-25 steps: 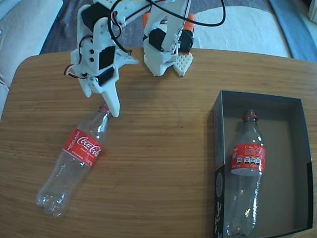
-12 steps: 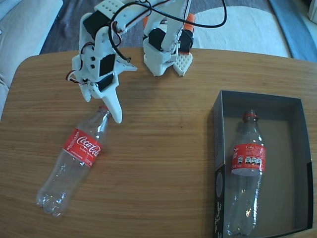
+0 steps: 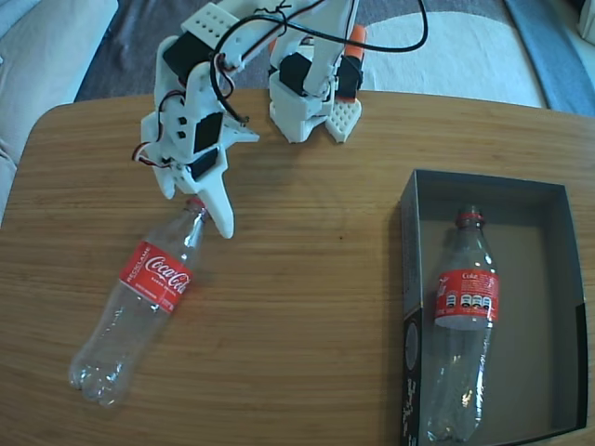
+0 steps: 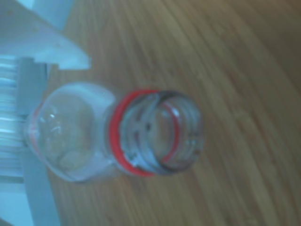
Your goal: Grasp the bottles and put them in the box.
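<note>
A clear Coca-Cola bottle (image 3: 139, 302) with a red label lies on the wooden table at the left of the fixed view, neck pointing up-right. My white gripper (image 3: 197, 212) hangs open over that neck, with a finger on each side, apart from it. In the wrist view the bottle's open mouth and red neck ring (image 4: 153, 134) fill the centre, and a white finger (image 4: 51, 44) shows at the upper left. The second bottle (image 3: 462, 316) lies lengthwise in the left half of the dark box (image 3: 548, 307) at the right.
The arm's white and orange base (image 3: 311, 102) is mounted at the table's far edge, with a black cable (image 3: 409, 37) looping above it. Bare wooden tabletop (image 3: 307, 307) separates the bottle on the table from the box. The box's near end reaches the fixed view's bottom edge.
The gripper has come down and slightly right, closer around the neck of the bottle on the table. Neither bottle has moved.
</note>
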`<state>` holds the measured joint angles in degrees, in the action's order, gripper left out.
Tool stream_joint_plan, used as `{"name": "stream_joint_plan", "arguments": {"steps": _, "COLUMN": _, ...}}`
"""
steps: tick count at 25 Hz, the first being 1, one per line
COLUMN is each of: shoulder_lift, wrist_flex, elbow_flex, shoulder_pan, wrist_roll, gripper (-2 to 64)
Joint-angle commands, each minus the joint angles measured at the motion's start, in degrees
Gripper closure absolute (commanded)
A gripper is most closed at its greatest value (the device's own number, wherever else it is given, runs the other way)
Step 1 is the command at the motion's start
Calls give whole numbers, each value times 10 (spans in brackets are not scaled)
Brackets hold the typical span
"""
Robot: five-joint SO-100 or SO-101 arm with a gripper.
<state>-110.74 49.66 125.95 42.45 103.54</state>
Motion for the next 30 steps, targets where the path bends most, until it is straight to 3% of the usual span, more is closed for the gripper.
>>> {"name": "stream_joint_plan", "arguments": {"steps": 1, "shoulder_lift": -4, "wrist_flex": -25, "elbow_flex": 3, "shoulder_pan": -5, "wrist_roll": 4, "gripper": 102}}
{"name": "stream_joint_plan", "arguments": {"steps": 11, "shoulder_lift": -4, "wrist_flex": -107, "elbow_flex": 64, "shoulder_pan": -5, "wrist_roll": 5, "gripper": 102}}
{"name": "stream_joint_plan", "arguments": {"steps": 20, "shoulder_lift": 33, "wrist_flex": -120, "elbow_flex": 63, "shoulder_pan": -4, "wrist_roll": 1, "gripper": 102}}
{"name": "stream_joint_plan", "arguments": {"steps": 24, "shoulder_lift": 54, "wrist_flex": -158, "elbow_flex": 60, "shoulder_pan": -4, "wrist_roll": 3, "gripper": 102}}
{"name": "stream_joint_plan", "arguments": {"steps": 30, "shoulder_lift": 72, "wrist_flex": -167, "elbow_flex": 47, "shoulder_pan": -4, "wrist_roll": 3, "gripper": 102}}
